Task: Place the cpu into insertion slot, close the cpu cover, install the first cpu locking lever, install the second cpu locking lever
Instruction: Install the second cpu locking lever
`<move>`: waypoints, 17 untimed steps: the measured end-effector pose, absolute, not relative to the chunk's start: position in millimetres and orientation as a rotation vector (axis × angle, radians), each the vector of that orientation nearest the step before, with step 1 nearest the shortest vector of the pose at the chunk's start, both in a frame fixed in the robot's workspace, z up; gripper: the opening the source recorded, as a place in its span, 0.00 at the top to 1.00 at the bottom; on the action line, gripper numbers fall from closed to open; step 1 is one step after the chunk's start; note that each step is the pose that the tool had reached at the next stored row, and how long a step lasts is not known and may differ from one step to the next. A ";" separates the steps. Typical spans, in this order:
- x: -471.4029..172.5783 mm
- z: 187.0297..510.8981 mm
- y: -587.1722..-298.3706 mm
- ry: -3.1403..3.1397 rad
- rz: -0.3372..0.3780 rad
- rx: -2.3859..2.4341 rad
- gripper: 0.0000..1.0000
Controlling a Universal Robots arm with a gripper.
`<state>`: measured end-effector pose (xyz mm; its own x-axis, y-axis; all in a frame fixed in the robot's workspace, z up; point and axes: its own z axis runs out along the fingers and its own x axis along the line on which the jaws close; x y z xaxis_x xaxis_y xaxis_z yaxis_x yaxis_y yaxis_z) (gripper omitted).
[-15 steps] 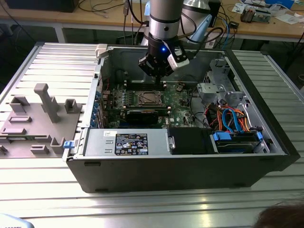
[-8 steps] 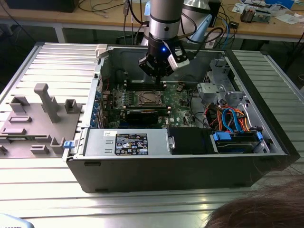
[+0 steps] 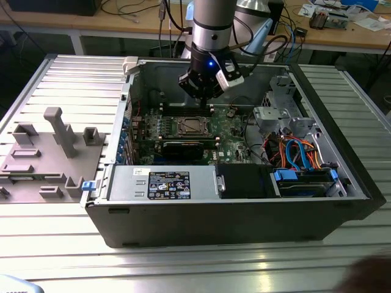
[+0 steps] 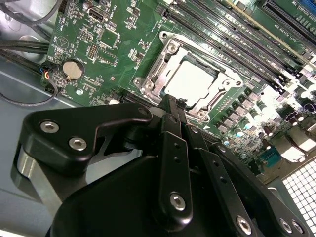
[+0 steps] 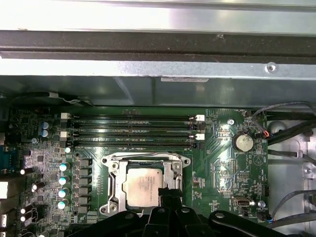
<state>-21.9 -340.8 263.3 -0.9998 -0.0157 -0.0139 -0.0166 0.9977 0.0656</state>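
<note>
Fingers (image 4: 170,101) together, empty, tips masking one edge of the cpu (image 5: 143,187) under the cpu cover (image 4: 163,64).

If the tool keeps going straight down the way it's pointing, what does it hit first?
Probably the cpu cover at the edge of the cpu, seated in the insertion slot. The tool points down there, but how far above is unclear.

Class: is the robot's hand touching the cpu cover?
Cannot tell. In both wrist views the hand overlaps the edge of the cpu cover, with neither contact nor gap visible.
</note>
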 end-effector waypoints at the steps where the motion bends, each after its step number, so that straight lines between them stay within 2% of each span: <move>1: -21.8 262.6 -344.5 3.126 0.103 -0.027 0.89; 17: -21.8 262.1 -354.2 3.126 0.103 -0.028 0.89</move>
<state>-21.8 -354.2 262.1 -0.9998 -0.0172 -0.0140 -0.0181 0.9977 0.0657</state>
